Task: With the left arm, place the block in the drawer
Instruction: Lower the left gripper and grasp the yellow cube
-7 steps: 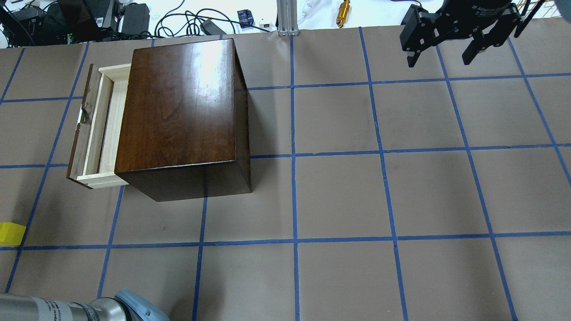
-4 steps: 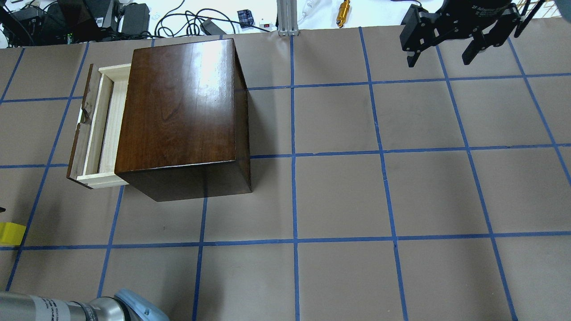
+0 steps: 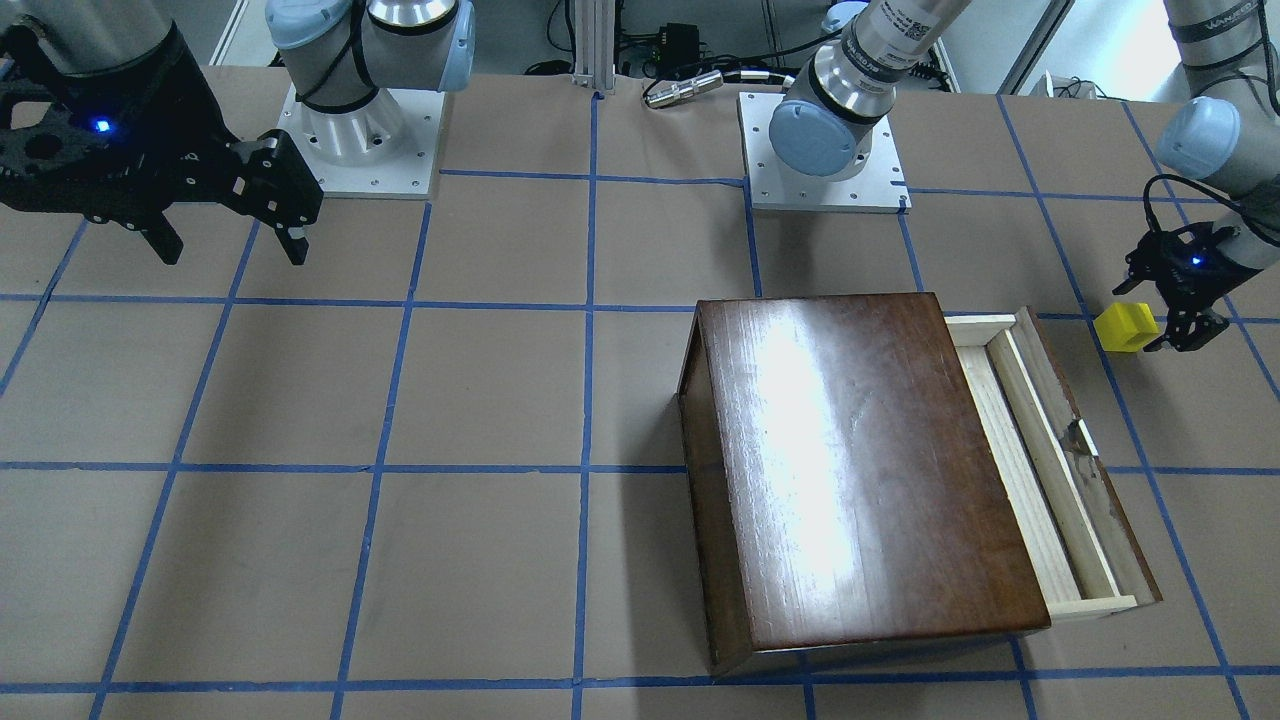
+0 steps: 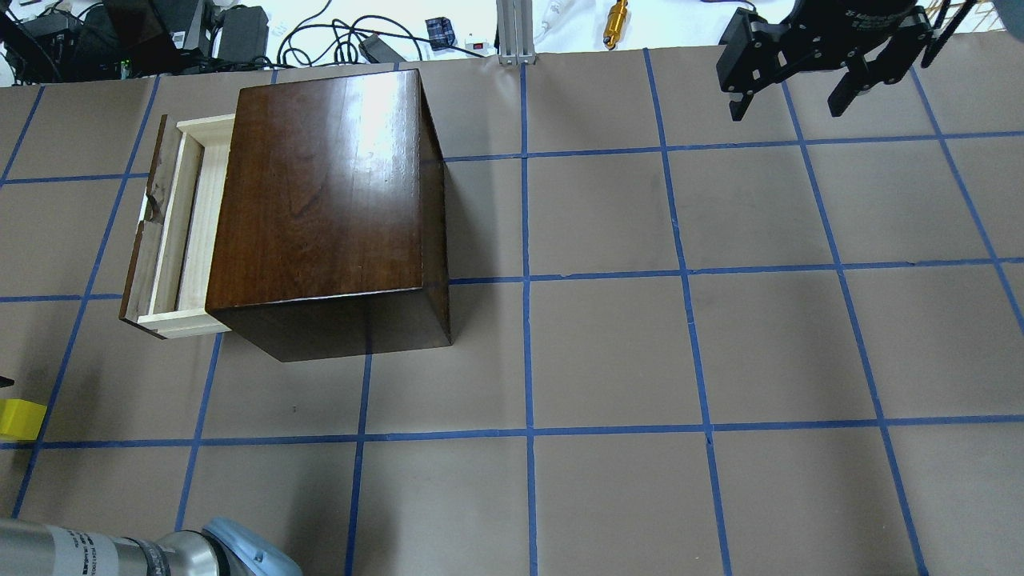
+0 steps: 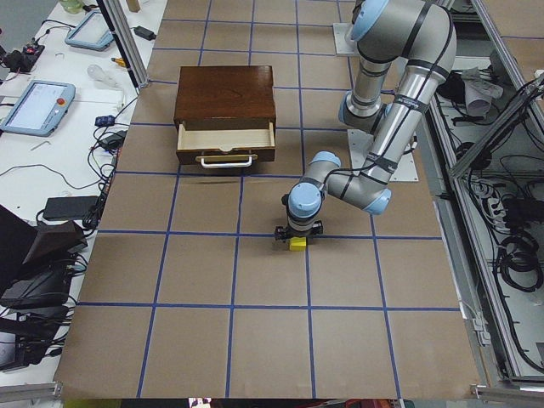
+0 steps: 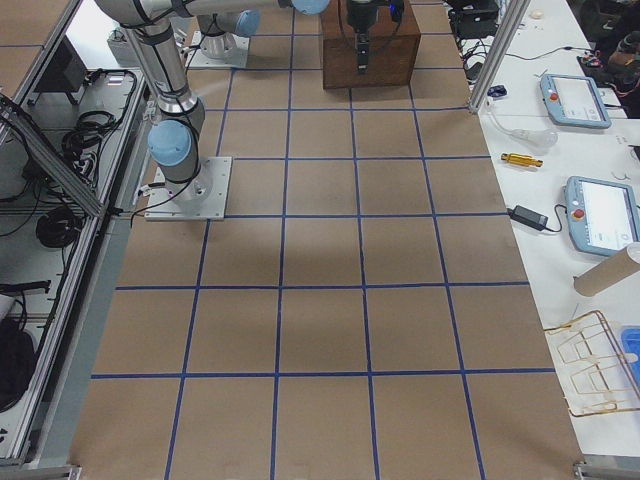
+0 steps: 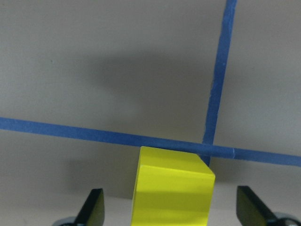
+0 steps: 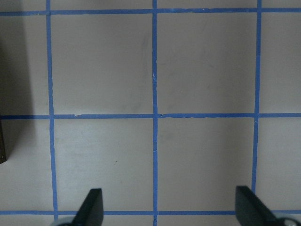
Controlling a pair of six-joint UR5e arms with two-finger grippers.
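Observation:
The yellow block [image 4: 20, 420] sits on the table at the far left edge of the overhead view, near a blue tape crossing. My left gripper [image 3: 1163, 315] is low over the block [image 3: 1125, 328]. In the left wrist view the gripper [image 7: 171, 209] is open, with the block [image 7: 174, 188] between its fingertips [image 7: 94, 209] and a gap on each side. The drawer [image 4: 180, 228] is pulled partly out of the dark wooden box [image 4: 328, 192] and shows nothing inside. My right gripper [image 4: 792, 88] is open and empty, high at the far right.
Cables, an aluminium post [image 4: 512, 32] and a brass part [image 4: 616, 22] lie beyond the table's back edge. The two arm bases [image 3: 355, 130] stand at the robot's side. The left arm's elbow [image 4: 240, 552] shows at the bottom left.
A dark tip of the left gripper has come into the overhead view's left edge just above the block. The left elbow has shifted slightly. The block and the drawer have not moved.

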